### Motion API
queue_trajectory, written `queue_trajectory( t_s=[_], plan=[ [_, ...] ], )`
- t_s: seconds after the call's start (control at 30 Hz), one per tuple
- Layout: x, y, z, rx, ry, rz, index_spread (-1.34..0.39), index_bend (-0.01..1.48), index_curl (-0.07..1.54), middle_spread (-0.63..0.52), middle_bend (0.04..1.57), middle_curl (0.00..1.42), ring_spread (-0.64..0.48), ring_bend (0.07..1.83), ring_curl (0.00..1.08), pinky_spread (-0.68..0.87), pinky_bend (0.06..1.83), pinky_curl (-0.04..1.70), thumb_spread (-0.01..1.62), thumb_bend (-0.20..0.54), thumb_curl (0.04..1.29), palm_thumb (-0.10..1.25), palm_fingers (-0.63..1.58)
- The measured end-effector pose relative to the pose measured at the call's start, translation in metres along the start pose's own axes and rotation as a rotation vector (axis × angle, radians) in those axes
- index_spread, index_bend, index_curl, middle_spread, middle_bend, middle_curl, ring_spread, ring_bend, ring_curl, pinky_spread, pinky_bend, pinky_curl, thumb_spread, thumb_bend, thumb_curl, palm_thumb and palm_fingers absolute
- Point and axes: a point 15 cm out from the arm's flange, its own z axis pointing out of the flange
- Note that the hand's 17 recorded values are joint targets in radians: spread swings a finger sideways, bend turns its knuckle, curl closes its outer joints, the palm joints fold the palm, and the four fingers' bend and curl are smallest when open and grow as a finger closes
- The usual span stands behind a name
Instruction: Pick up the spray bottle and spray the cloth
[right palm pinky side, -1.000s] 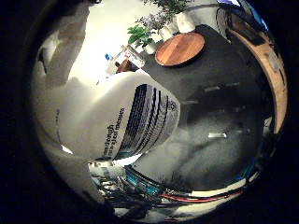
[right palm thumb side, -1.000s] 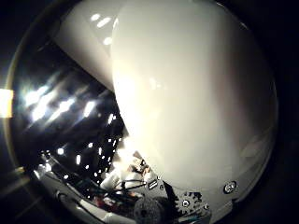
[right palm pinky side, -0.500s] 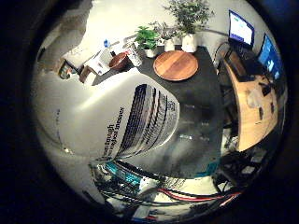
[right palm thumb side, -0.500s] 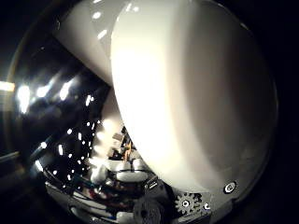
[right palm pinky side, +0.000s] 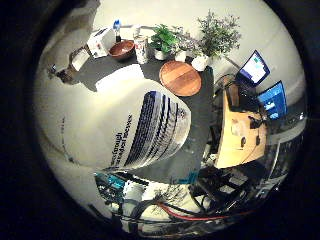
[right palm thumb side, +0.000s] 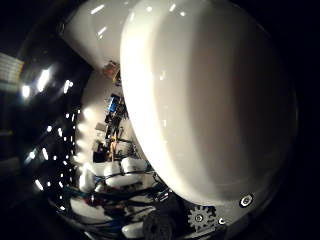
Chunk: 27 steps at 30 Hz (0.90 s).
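Observation:
A white spray bottle (right palm pinky side: 120, 125) with a dark printed label lies close against the palm and fills much of the little finger side view. In the thumb side view its smooth white body (right palm thumb side: 200, 100) takes up most of the picture. My right hand (right palm thumb side: 115, 178) shows as white fingers curled beside the bottle, with a geared part at the edge; teal and white hand parts (right palm pinky side: 130, 190) sit under the bottle. The hand is shut on the bottle. I cannot make out a cloth for certain; a small white thing (right palm pinky side: 100, 42) lies far off on the dark surface.
Far below lie a dark surface (right palm pinky side: 200, 110) with a round wooden board (right palm pinky side: 180, 77), a brown bowl (right palm pinky side: 122, 48), potted plants (right palm pinky side: 215, 35), a wooden desk (right palm pinky side: 240, 135) and monitors (right palm pinky side: 255, 68). Lights glint in the dark (right palm thumb side: 45, 80).
The whole background has swung round and more of the room shows, so the hand has turned. The bottle keeps its place against the palm.

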Motion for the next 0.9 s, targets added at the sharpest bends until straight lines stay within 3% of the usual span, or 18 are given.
queue_trajectory(
  t_s=[0.17, 0.47, 0.73, 0.9],
  plan=[
    [-0.009, -0.013, 0.031, -0.059, 0.126, -0.049, -0.18, 1.24, 0.71, -0.10, 1.40, 0.64, -0.22, 1.34, 0.77, -0.20, 0.99, 1.46, 1.06, -0.013, 0.68, 1.02, 1.14],
    [-0.032, -0.024, 0.104, -0.167, 0.220, -0.112, -0.18, 1.24, 0.70, -0.10, 1.40, 0.64, -0.22, 1.34, 0.78, -0.20, 0.99, 1.47, 1.06, -0.013, 0.69, 1.00, 1.14],
    [-0.044, -0.019, 0.176, -0.269, 0.239, -0.114, -0.18, 1.24, 0.70, -0.10, 1.41, 0.64, -0.22, 1.33, 0.79, -0.21, 0.99, 1.47, 1.06, -0.013, 0.70, 1.00, 1.14],
    [-0.046, -0.023, 0.186, -0.260, 0.261, -0.118, -0.18, 1.24, 0.70, -0.10, 1.41, 0.64, -0.22, 1.33, 0.79, -0.21, 0.99, 1.47, 1.06, -0.013, 0.70, 1.00, 1.14]
  ],
)
